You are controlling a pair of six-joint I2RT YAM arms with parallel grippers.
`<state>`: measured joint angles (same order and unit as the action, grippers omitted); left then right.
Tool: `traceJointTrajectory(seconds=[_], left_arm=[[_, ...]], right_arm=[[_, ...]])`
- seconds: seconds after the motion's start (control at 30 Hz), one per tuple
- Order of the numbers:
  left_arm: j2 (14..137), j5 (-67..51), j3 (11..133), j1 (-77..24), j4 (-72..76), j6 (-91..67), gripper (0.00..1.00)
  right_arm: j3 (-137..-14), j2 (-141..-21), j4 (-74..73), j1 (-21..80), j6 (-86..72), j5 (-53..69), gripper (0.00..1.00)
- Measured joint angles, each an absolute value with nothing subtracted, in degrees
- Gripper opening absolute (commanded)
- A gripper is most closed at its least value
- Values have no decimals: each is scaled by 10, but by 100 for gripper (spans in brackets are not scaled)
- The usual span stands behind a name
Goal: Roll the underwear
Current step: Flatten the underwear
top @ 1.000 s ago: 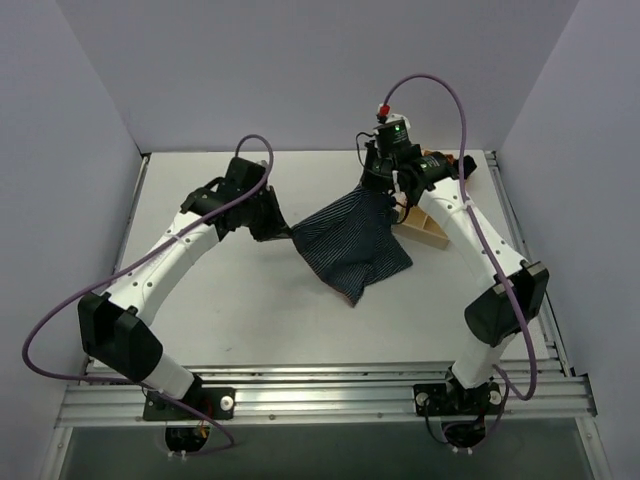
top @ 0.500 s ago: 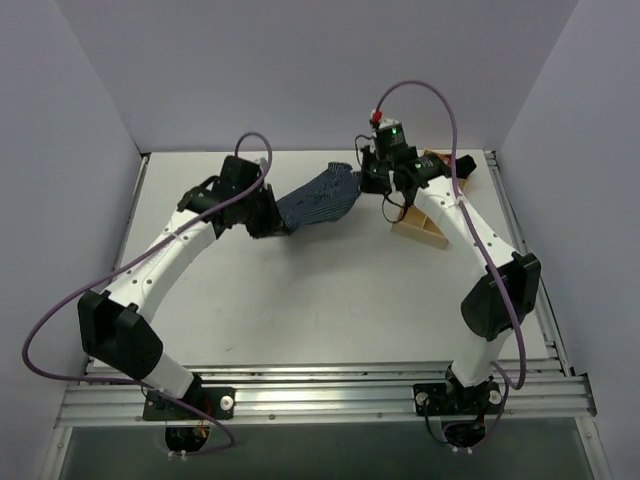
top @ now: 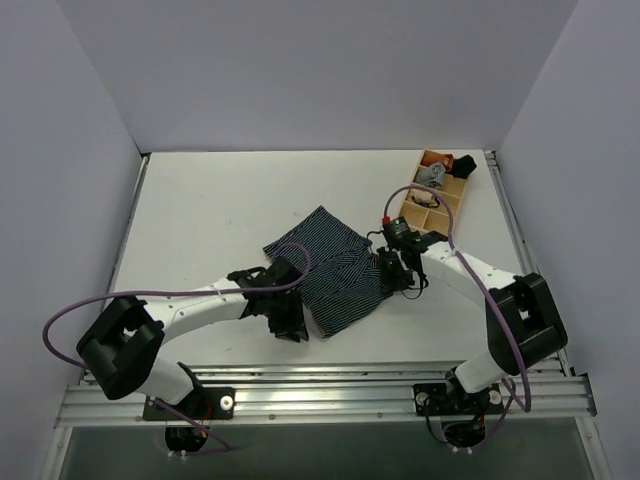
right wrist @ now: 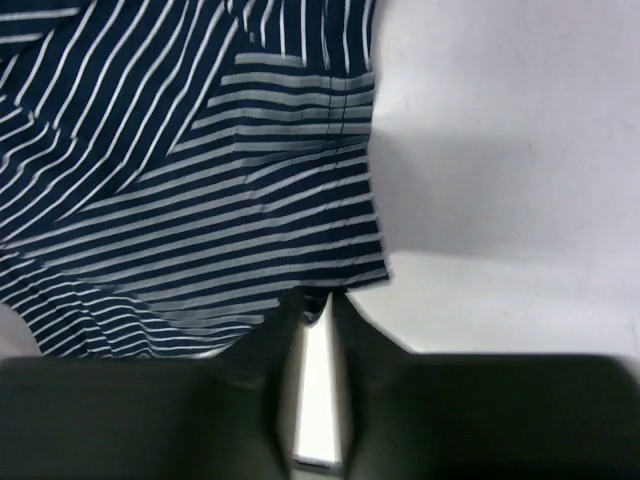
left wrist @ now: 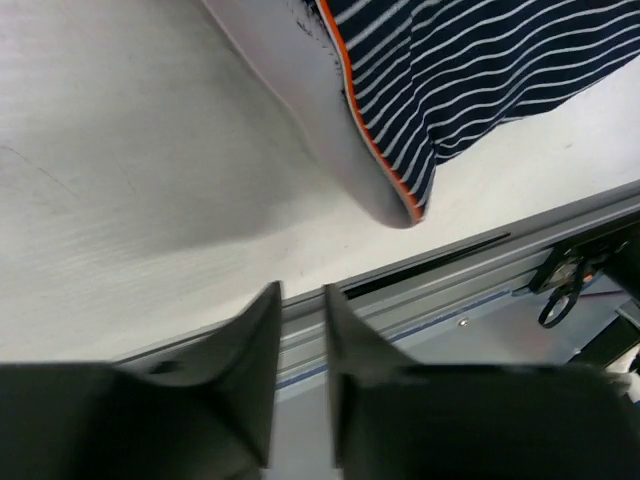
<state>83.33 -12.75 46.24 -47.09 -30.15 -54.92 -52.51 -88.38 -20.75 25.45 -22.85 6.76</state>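
1. The underwear [top: 325, 268] is down on the white table [top: 200, 210], spread out flat a little right of centre, between the two arms. It is dark navy with fine light pinstripes.
2. Its thin orange-red waistband edge [left wrist: 374, 152] shows in the left wrist view. It runs down to a corner that curls just off the table surface.
3. The left gripper [left wrist: 300, 295] sits low at the near-left corner of the cloth, pointing at the metal rail [left wrist: 440, 280] along the table's near edge. Its fingers are parted by a narrow gap with nothing between them, and the striped corner lies clear of the tips.
4. Over to the right gripper [right wrist: 315, 300], low on the table at the garment's right edge. Its fingers are nearly pressed together, with only a thin slit between them. The striped hem lies right at the tips, but I cannot tell whether any cloth is nipped there.
5. Well apart, in the far right corner of the table, stands a wooden tray [top: 437, 197] with compartments. A grey rolled garment [top: 432, 176] sits in one far compartment and a dark-and-orange one [top: 462, 163] beside it.
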Motion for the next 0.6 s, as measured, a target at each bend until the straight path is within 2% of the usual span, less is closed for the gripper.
traceJointTrajectory(seconds=[0.03,0.1,0.13,0.2,0.3,0.43,0.6], left_arm=[[834,-126,461,-479,-302,-555,44],[832,-123,465,-491,-301,-568,48],[830,-121,471,-495,-303,-570,53],[828,-113,489,-496,-310,-573,56],[828,-102,523,-486,-315,-573,56],[855,-94,561,-439,-322,-559,55],[916,-100,580,-381,-327,-533,53]], right_arm=[[-519,-874,-212,254,-231,65,30],[-516,-846,-224,254,-236,60,38],[-516,-830,-226,254,-239,58,43],[-516,-797,-231,254,-246,53,45],[-516,-774,-235,253,-254,42,46],[-515,-795,-232,236,-254,32,38],[-500,-843,-204,205,-261,41,35]])
